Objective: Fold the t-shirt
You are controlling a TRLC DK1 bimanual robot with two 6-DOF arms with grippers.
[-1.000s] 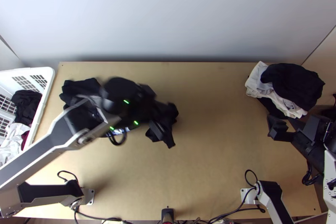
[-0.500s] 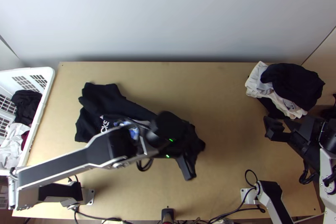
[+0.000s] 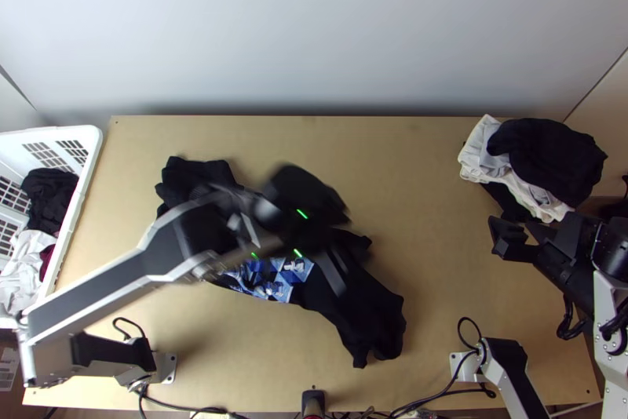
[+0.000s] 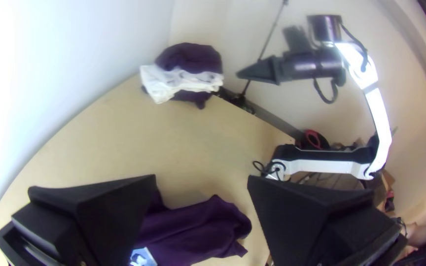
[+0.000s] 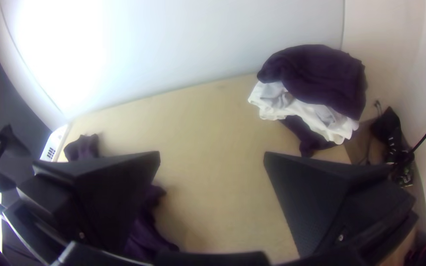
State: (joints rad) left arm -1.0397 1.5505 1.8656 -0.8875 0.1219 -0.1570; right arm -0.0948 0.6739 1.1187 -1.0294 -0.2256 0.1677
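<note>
A black t-shirt [image 3: 357,313] with a blue print lies loosely spread and wrinkled from the table's left middle toward the near edge. My left gripper [image 3: 336,258] hangs over its middle in the top view, blurred. In the left wrist view the left gripper [image 4: 201,180] stands open, the shirt [image 4: 193,229] beyond and between its fingers. At the table's right side is my right gripper [image 3: 514,237], away from the shirt; in the right wrist view the right gripper [image 5: 212,157] is open with nothing held. Part of the shirt [image 5: 141,239] is behind one finger there. The left arm covers the shirt's middle.
A pile of dark and white clothes [image 3: 542,160] sits at the far right corner. On the left stands a white basket [image 3: 93,160] holding dark and white garments. Bare wood [image 3: 432,199] lies between shirt and pile. Cables run along the near edge.
Over the last second my left arm swung right and nearer, then slightly back. The shirt has shifted right, its right part now stretching toward the near edge. The right gripper has drifted slightly left.
</note>
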